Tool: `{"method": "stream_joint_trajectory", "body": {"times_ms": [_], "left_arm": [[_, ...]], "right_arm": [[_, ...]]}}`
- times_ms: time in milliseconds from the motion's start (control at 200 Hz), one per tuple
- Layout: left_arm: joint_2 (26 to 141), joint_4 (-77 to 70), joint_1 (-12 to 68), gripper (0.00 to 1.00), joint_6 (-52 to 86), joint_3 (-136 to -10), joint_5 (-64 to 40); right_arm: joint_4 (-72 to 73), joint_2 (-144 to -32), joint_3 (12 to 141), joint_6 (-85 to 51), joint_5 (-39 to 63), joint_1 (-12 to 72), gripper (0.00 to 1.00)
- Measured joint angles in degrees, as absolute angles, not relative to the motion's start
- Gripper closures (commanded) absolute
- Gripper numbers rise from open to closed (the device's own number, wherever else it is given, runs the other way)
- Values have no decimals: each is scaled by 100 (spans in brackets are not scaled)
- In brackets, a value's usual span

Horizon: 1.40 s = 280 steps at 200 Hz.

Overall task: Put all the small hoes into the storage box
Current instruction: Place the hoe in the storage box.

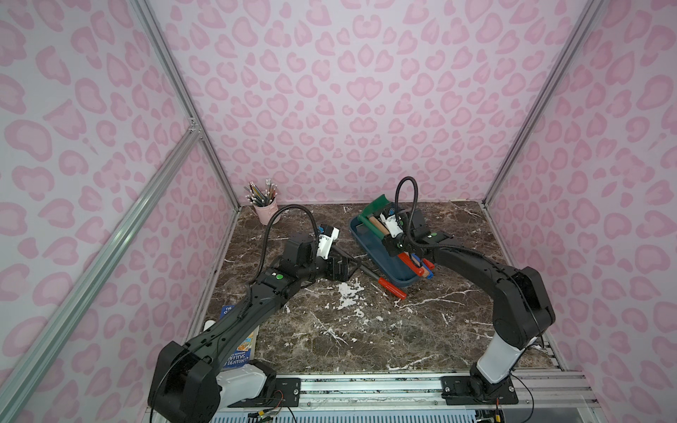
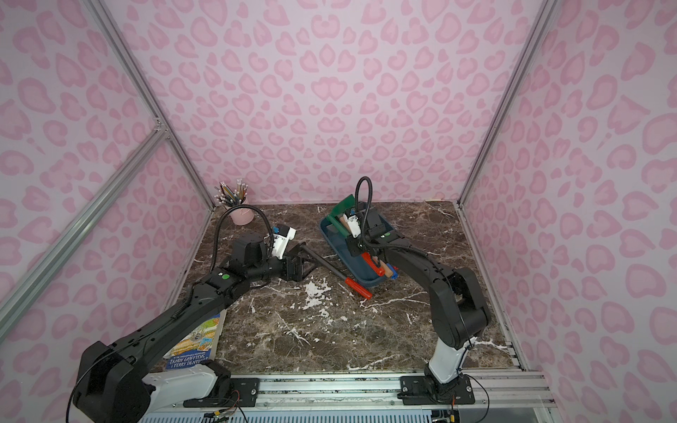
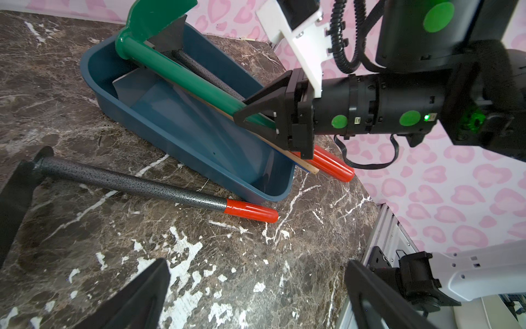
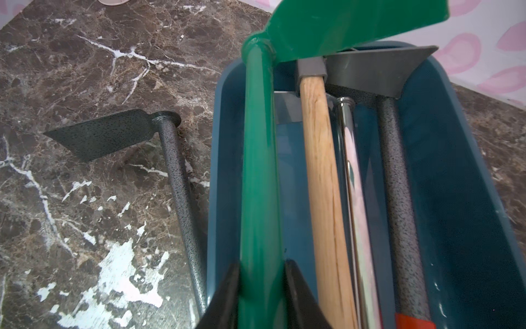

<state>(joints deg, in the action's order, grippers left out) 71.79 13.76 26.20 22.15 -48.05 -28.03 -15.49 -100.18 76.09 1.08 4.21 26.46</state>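
Trouble lies mostly in the crowding. Your small hoe (image 3: 128, 182) is not in the storage box (image 3: 185, 148) yet. It lies flat on the marble table (image 3: 256, 242) alongside the box's outer wall, with its red handle end just beside the near corner; whether it touches the wall cannot be told. Your left gripper (image 3: 256, 262) stands spread wide and empty near the hoe's blade end, with the shaft ahead of the fingers, not between them. Your right gripper (image 4: 262, 265) is pinched on the green-shafted tool (image 4: 260, 171), which is held up above the box with its blade poking over the far rim.

If you take the hoe close to the blade, the long shaft will likely sag and swing, and the round metal may twist in the pads. If you carry it low, the handle can catch the box wall and shove the box. The right arm hangs over the box, so a drop from the left may bring the two arms together. The box already holds the wooden-handled hammer (image 4: 321, 171), a chrome rod (image 4: 353, 171) and another speckled grey shaft (image 4: 398, 185), so the hoe may land across them and hang over the rim. Do not mistake that grey shaft for the job done.
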Motion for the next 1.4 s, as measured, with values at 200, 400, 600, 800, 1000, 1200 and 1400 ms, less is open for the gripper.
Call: {"method": "stream_joint_trajectory", "body": {"times_ms": [200,400,600,800,1000,1200,1400], "left_arm": [[7150,1404,2620,0,2215,-4764,-2762],[7153,1431,2626,1,2215,-4733,-2759],[7159,1431,2635,1,2215,-4733,-2759],[7159,1431,2635,0,2215,-4720,-2759],[7161,1431,2635,0,2215,-4720,-2759],[7203,1431,2635,1,2215,-4722,-2759],[7205,1431,2635,0,2215,-4722,-2759]], "right_arm": [[-1588,-10300,7839,110,445,2646,100],[-1461,-10370,7905,134,491,2652,100],[-1450,-10473,7905,137,548,2679,100],[-1389,-10558,7900,189,523,2770,100],[-1361,-10630,7854,246,395,2790,100],[-1247,-10672,7824,285,377,2797,100],[-1070,-10707,7629,355,353,2816,100]]}}
